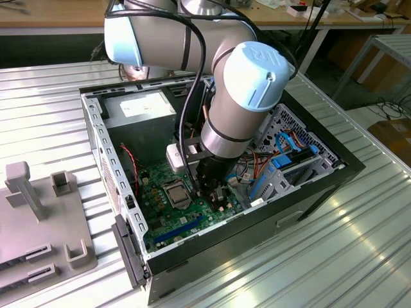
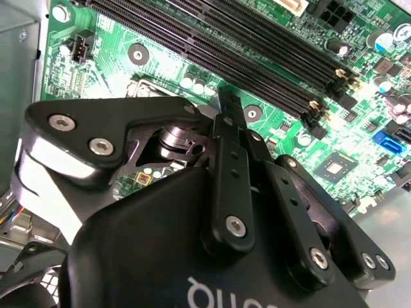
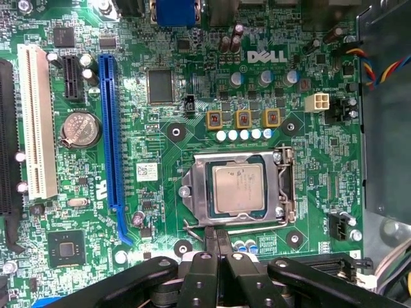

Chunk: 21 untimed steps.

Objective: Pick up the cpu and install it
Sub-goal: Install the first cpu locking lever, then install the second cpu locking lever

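Observation:
The cpu (image 3: pixel 237 188) is a silver-grey square lying flat inside the metal-framed socket (image 3: pixel 194 192) on the green motherboard, with the frame's plate down around its edges. My gripper (image 3: pixel 216 239) stands just beside the socket's edge, where a thin wire lever (image 3: pixel 192 226) runs. Its two black fingers are pressed together, shut, with nothing visible between them. In the second wrist view the gripper (image 2: pixel 226 102) tapers to a point over the board beside the long black memory slots (image 2: pixel 244 45). The exterior view has the gripper (image 1: pixel 207 191) low inside the case, right beside the cpu (image 1: pixel 178 192).
The motherboard sits in an open black computer case (image 1: pixel 321 186) on a ribbed metal table. A grey power-supply box (image 1: pixel 141 106) fills the case's far corner. Blue and white expansion slots (image 3: pixel 110 128) and a coin battery (image 3: pixel 81 128) lie nearby. Grey fixtures (image 1: pixel 38 212) stand at the exterior view's left.

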### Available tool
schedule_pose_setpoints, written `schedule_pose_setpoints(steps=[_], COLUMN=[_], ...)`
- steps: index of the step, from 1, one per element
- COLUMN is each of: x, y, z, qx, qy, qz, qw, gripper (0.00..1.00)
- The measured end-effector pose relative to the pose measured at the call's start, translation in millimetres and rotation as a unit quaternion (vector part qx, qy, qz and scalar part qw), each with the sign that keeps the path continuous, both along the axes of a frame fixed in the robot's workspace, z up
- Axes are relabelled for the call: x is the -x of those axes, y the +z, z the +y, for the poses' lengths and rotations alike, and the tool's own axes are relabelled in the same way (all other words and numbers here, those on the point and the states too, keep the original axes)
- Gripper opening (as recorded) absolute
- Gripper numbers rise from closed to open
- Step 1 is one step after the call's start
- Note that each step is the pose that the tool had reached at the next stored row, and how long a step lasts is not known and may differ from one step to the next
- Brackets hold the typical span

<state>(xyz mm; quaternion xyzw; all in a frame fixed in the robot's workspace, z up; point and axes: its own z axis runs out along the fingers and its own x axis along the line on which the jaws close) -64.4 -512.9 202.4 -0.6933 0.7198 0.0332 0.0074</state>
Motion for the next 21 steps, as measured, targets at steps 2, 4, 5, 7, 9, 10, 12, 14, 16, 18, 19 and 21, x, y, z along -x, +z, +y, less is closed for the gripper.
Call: schedule_pose_setpoints(steps=[2, 4, 5, 7, 9, 10, 12, 14, 16, 18, 19, 21], x=[0.0, 0.0, 0.0, 0.0, 0.0, 0.0, 0.0, 0.0, 0.4, 1.0, 1.8, 2.1], y=[2.8, 4.7, 5.7, 8.4, 11.3, 12.7, 16.4, 19.2, 20.8, 21.2, 21.3, 21.3], z=[-0.1, 0.0, -0.1, 0.0, 0.0, 0.0, 0.0, 0.0, 0.0, 0.1, 0.1, 0.1], qx=[0.0001, 0.0001, 0.0001, 0.0001, 0.0001, 0.0001, 0.0001, 0.0001, 0.0001, -0.0001, 0.0001, 0.0001], qy=[0.0, 0.0, 0.0, 0.0, 0.0, 0.0, 0.0, 0.0, 0.0, 0.0, 0.0, 0.0], qz=[0.0001, 0.0001, 0.0001, 0.0001, 0.0001, 0.0001, 0.0001, 0.0001, 0.0001, 0.0, 0.0, 0.0], qw=[1.0, 1.0, 1.0, 1.0, 1.0, 1.0, 1.0, 1.0, 1.0, 1.0, 1.0, 1.0], gripper=[0.11, 0.11, 0.11, 0.11, 0.11, 0.11, 0.11, 0.11, 0.11, 0.11, 0.11, 0.11])
